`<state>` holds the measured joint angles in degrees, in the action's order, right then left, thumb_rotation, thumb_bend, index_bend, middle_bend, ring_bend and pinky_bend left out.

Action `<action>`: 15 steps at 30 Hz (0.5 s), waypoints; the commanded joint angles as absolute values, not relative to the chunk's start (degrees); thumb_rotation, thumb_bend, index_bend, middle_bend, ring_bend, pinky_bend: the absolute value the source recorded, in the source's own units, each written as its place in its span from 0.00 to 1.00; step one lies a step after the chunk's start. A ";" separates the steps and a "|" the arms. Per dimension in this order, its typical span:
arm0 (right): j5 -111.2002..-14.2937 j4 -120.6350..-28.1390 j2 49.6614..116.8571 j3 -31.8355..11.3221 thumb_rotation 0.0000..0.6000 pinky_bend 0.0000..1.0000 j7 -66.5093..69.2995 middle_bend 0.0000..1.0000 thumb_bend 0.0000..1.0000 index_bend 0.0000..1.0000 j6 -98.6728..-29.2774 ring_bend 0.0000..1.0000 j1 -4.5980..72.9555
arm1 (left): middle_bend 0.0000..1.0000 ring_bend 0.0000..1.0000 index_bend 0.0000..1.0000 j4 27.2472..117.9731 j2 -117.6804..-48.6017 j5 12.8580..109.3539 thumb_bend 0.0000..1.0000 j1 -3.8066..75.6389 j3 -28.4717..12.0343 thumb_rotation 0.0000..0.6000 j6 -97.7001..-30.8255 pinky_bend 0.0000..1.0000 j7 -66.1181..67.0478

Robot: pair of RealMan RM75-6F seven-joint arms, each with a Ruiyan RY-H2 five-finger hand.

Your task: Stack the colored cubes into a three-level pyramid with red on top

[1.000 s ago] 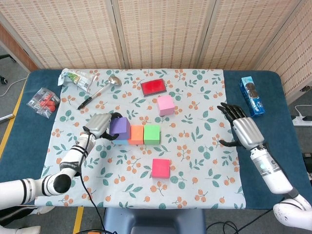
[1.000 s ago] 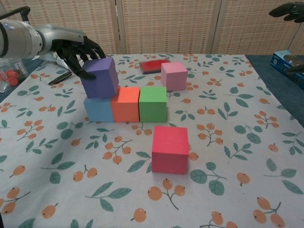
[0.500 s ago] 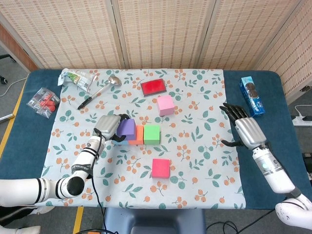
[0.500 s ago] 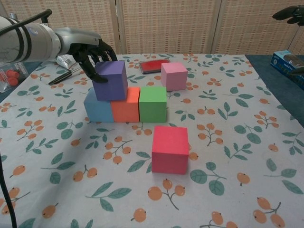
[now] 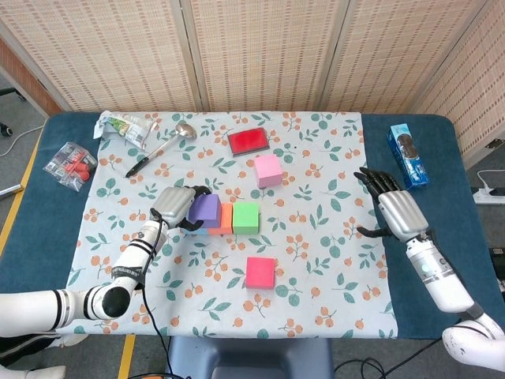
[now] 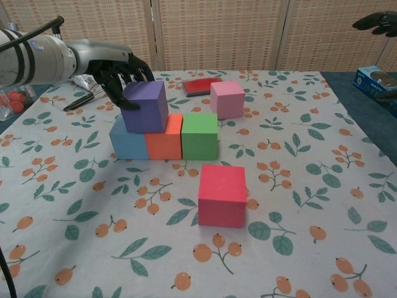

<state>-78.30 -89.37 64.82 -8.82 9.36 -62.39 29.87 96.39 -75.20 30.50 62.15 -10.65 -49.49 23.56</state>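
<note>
A row of three cubes stands mid-cloth: blue (image 6: pixel 128 141), orange (image 6: pixel 164 138), green (image 6: pixel 200 135). A purple cube (image 6: pixel 146 107) sits on top, straddling blue and orange, slightly tilted. My left hand (image 6: pixel 118 67) grips it from its left and back, thumb on its front-left face. In the head view the left hand (image 5: pixel 177 207) is left of the purple cube (image 5: pixel 206 209). The red cube (image 6: pixel 222 194) lies alone in front of the row. A pink cube (image 6: pixel 227 99) stands behind it. My right hand (image 5: pixel 394 209) hovers open at the right, holding nothing.
A flat red block (image 5: pixel 248 140) lies at the back of the cloth. A ladle and a crumpled packet (image 5: pixel 122 126) lie back left. A bag of red pieces (image 5: pixel 69 164) sits far left, a blue box (image 5: pixel 408 155) far right.
My left hand carried the purple cube right and down from over the blue cube onto the blue-orange seam. The right hand barely shifted.
</note>
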 commanded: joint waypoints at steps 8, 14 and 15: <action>-77.56 -89.76 65.17 -9.17 1.00 0.00 8.12 0.00 0.00 0.00 -62.26 0.00 29.76 | 0.32 0.25 0.26 93.72 -73.89 35.31 0.37 61.27 -10.59 1.00 -44.55 0.27 19.39; -77.30 -90.11 65.11 -9.41 1.00 0.00 7.60 0.00 0.00 0.00 -62.17 0.00 29.77 | 0.31 0.25 0.25 93.00 -73.71 35.31 0.37 61.51 -10.41 1.00 -43.70 0.26 18.69; -77.26 -90.14 65.10 -9.44 1.00 0.00 7.55 0.00 0.00 0.00 -62.16 0.00 29.76 | 0.31 0.25 0.25 92.83 -73.76 35.33 0.37 61.53 -10.37 1.00 -43.65 0.26 18.60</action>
<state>-77.26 -90.14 65.10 -9.44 7.54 -62.16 29.76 92.91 -73.74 35.34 61.51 -10.39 -43.72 18.69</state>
